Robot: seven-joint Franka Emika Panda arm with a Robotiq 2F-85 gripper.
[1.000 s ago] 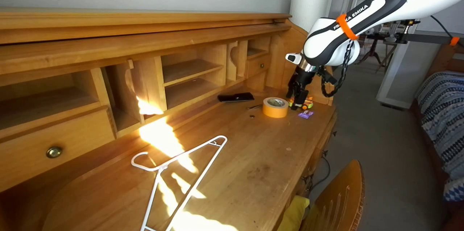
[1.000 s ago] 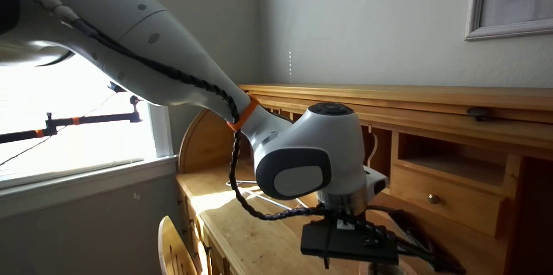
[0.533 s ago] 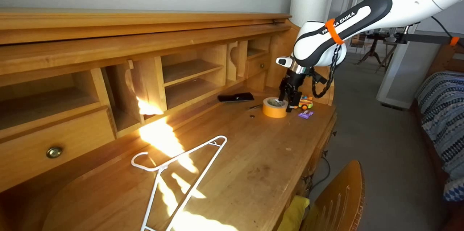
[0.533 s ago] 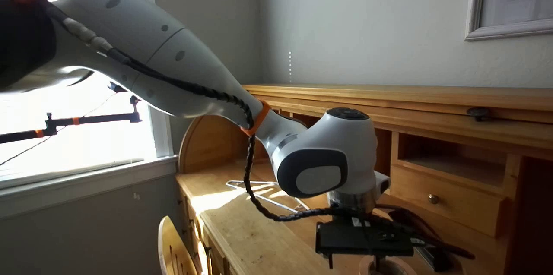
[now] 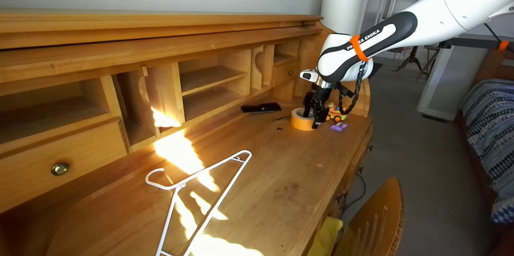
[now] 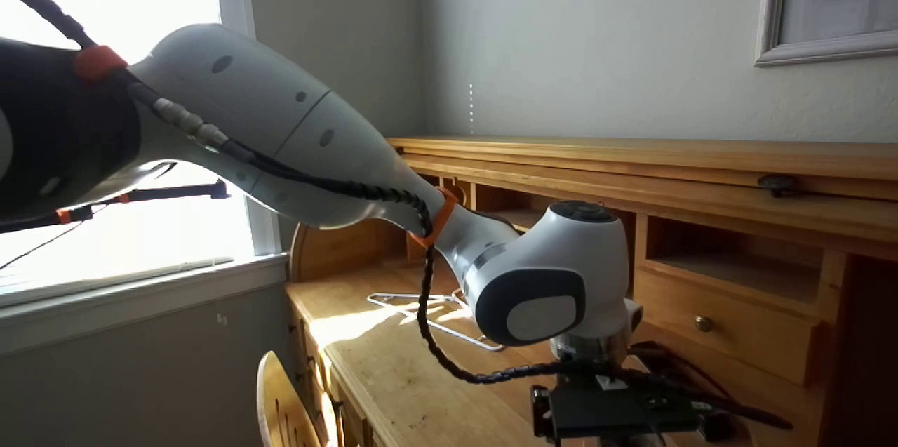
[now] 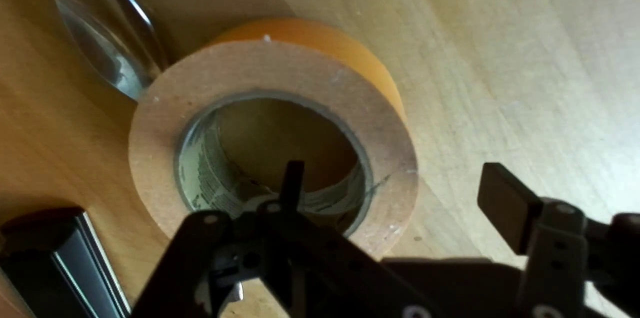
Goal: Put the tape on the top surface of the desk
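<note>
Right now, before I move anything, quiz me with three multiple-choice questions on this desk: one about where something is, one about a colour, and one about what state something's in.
1. Where is the tape?
A. On the desk's top plank
B. On the chair
C. On the writing surface

2. What colour is the hanger?
A. Black
B. White
C. Red

3. How does the pincer stand?
A. Open
B. Shut on the tape
C. Shut on the hanger

1: C, as the roll sits on the broad lower wood in an exterior view.
2: B, since its frame shows white there too.
3: A, because the wrist view shows its jaws wide apart.
</note>
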